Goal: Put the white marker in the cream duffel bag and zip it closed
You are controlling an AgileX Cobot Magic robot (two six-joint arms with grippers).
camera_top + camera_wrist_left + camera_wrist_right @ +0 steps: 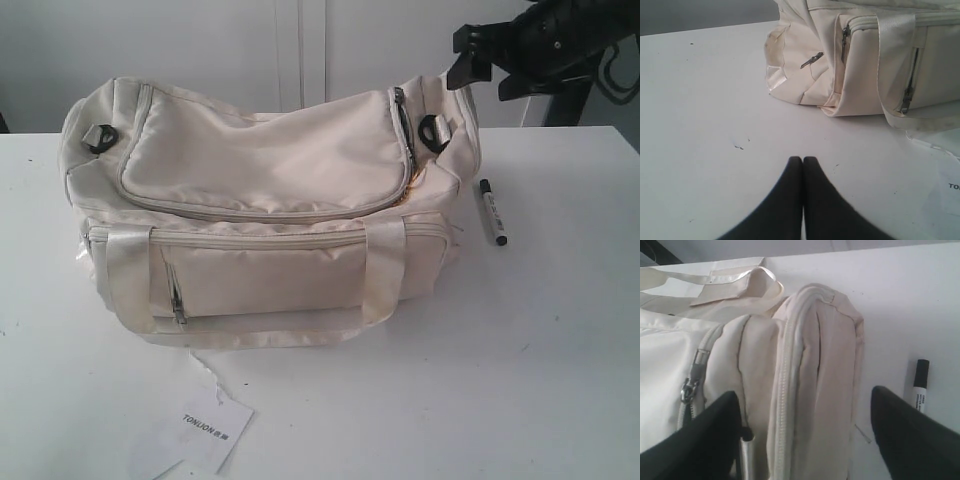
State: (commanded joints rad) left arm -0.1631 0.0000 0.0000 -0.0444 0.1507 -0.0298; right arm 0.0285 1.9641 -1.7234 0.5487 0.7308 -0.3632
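Desk [560, 350] carries the cream duffel bag [260, 200]; the white marker [491, 212] lies flat just right of it, long axis far-to-near, near end angled slightly right. Right gripper [805, 392] spread wide over the bag's right end, released; left gripper [803, 159] clenched.

Your left gripper [802, 160] has two matte black fingers [785, 200], smooth and tapering to rounded tips. Your right gripper [805, 392] carries the same plain black fingers [905, 430], broad and blurred this close to the lens. From the exterior view your right arm [550, 35] is black all over, built of blocky, angular housings with faint glossy highlights, and a thin dark cable [606, 70] curves beside it.
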